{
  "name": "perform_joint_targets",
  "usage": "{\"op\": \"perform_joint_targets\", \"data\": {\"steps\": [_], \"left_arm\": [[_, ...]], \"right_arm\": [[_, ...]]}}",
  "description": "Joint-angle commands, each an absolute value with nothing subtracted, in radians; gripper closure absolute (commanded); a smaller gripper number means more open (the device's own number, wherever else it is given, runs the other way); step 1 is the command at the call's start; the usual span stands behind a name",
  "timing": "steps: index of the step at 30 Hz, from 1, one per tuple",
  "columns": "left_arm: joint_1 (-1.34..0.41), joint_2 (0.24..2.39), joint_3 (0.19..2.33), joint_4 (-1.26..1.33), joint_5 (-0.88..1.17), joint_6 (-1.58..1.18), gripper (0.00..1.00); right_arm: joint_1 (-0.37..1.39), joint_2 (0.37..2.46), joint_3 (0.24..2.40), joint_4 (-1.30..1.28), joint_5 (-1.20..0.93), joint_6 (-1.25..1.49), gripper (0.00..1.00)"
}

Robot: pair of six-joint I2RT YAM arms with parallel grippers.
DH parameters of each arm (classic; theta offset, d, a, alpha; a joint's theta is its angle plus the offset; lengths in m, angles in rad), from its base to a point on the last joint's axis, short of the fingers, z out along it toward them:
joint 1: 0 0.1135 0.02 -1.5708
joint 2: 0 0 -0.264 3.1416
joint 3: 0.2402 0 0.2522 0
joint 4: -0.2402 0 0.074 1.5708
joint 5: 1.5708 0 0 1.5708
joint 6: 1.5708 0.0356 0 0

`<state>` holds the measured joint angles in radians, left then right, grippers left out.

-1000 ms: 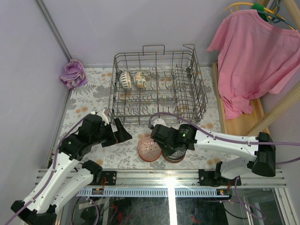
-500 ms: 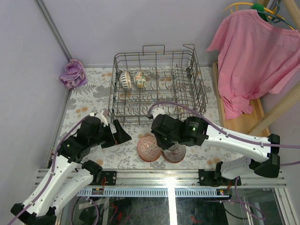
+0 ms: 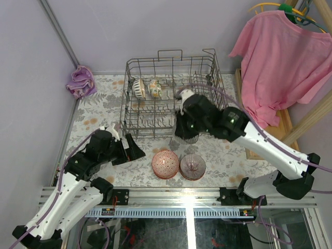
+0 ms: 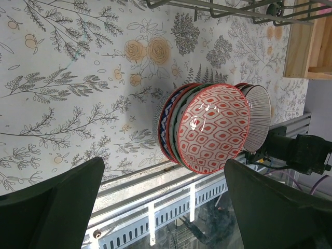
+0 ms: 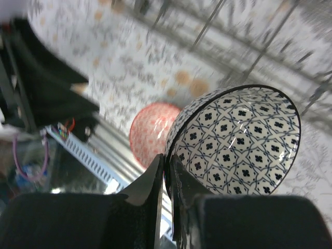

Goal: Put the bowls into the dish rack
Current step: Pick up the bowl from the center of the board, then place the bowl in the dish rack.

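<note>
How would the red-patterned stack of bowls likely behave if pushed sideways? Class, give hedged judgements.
The stack of bowls shows glare on its top bowl, so the glaze is probably slippery to pinch. Its nested rims sit offset, so a push might shift or tip the upper bowls. Likely rigid and breakable.

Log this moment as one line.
right fingers: shut on black-patterned bowl by rim, at dish rack near side | left fingers: open, empty, facing table stacks | racked: two bowls

Bowl point(image 5: 238, 140) leaves the stack point(image 3: 192, 166)
The right gripper point(image 5: 167, 165) lifts it from the table's point(image 3: 98, 114) near edge to the dish rack's point(image 3: 150, 129) front wall.
</note>
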<state>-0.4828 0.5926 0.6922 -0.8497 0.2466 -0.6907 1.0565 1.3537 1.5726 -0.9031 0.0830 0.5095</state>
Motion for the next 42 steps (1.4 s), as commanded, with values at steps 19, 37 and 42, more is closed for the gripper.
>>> {"op": "perform_joint_targets", "data": {"steps": [19,37,42], "left_arm": [[-0.486,0.524,0.723,-0.905,0.317,-0.656,0.0],[-0.486,0.482,0.731,-0.953,0.31,-0.653,0.0],[-0.486,0.476,0.733,-0.965,0.304,-0.649,0.0]], "right_arm": [[0.488,1.841,2.085,-0.415,-0.671,0.574,1.0],[0.398,2.157,2.22,-0.062,-0.745,0.766,1.0],[0.383,2.221,2.27,-0.041,-0.747,0.794,1.0]]}}
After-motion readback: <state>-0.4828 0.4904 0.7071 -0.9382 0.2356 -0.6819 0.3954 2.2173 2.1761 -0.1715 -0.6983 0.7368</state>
